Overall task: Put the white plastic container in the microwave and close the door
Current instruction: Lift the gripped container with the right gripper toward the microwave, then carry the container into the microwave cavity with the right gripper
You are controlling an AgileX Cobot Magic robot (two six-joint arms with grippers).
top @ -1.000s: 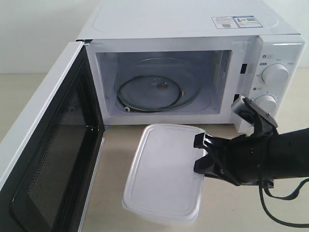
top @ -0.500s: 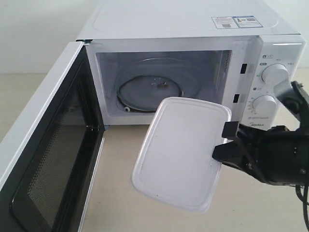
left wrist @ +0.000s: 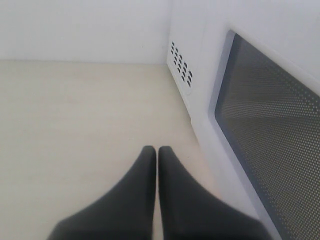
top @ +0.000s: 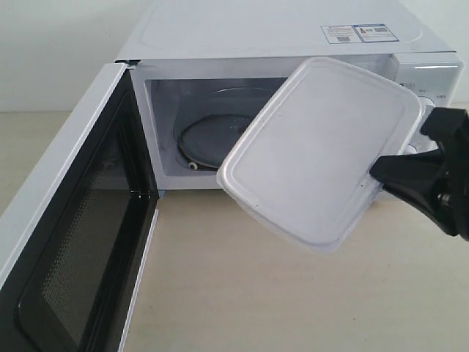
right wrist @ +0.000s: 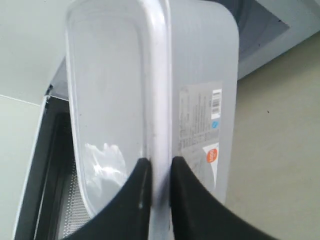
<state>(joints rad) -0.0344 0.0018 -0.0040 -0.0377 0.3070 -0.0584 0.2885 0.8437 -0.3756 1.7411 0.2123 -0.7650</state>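
The white plastic container (top: 319, 150) hangs tilted in the air in front of the microwave (top: 278, 44), lid facing the camera and covering the right part of the cavity. My right gripper (top: 377, 176) is shut on its rim (right wrist: 160, 120), one finger on the lid and one on the labelled side. The door (top: 69, 242) stands wide open at the left. The glass turntable (top: 205, 139) shows inside. My left gripper (left wrist: 157, 150) is shut on nothing, well above the table beside the door's outer window (left wrist: 270, 150).
The beige table (top: 242, 293) runs in front of the microwave. A dial (top: 429, 110) peeks out behind the container. Vent slots (left wrist: 181, 67) mark the microwave's side wall in the left wrist view.
My right gripper has lifted the container off the table, up and to the right, tilting it steeply. It now hangs level with the cavity opening. The door has not moved.
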